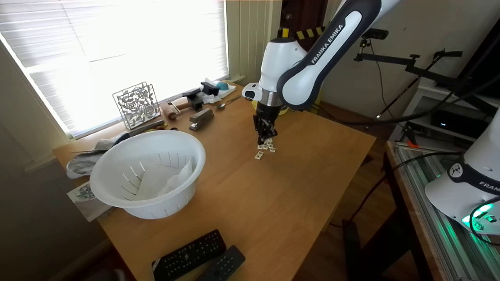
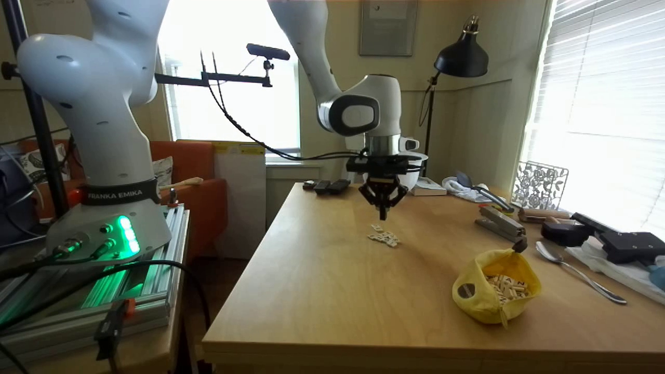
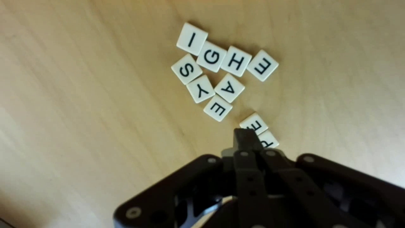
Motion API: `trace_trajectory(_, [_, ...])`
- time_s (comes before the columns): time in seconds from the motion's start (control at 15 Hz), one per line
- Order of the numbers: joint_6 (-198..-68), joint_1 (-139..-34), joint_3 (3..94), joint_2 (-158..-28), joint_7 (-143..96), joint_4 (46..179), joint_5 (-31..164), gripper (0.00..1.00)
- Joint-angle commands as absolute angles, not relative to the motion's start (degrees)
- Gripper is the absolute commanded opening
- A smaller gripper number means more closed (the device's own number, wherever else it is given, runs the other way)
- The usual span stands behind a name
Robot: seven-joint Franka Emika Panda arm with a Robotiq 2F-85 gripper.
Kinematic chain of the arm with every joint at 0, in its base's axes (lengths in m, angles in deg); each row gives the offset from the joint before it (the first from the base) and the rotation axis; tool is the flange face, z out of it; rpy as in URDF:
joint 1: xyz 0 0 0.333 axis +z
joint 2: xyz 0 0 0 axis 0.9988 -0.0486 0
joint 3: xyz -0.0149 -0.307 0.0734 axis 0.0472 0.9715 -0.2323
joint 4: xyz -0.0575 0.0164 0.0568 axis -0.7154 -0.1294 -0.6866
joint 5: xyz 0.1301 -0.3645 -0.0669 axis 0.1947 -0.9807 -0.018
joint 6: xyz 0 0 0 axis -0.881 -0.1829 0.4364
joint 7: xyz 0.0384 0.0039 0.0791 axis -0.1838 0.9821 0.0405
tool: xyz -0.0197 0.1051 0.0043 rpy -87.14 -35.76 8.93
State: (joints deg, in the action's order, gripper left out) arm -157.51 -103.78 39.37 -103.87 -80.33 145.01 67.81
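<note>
The arm (image 1: 306,76) is cased in rounded white shells (image 1: 282,54), trimmed in black and lettered FRANKA EMIKA, with a silver ring (image 1: 270,98) near its end. The fingers (image 3: 247,139) are black, angular and pinned by round grey screws (image 3: 133,212). Green lights (image 2: 128,235) are set into the white base (image 2: 88,222), where black cables (image 2: 23,268) are plugged.

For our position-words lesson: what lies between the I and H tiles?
In the wrist view, the G tile lies between the I tile and the H tile.
</note>
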Motion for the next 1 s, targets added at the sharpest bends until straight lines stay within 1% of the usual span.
trace_trajectory(0.0, [-157.80,-105.10,38.69,-101.87,-81.21,147.05,69.03,0.00])
trace_trajectory(0.47, [-157.35,-107.22,38.72,-103.58,-86.10,146.66,68.39,0.00])
trace_trajectory(0.93, [-157.48,-106.39,40.62,-106.05,-88.83,145.83,66.59,0.00])
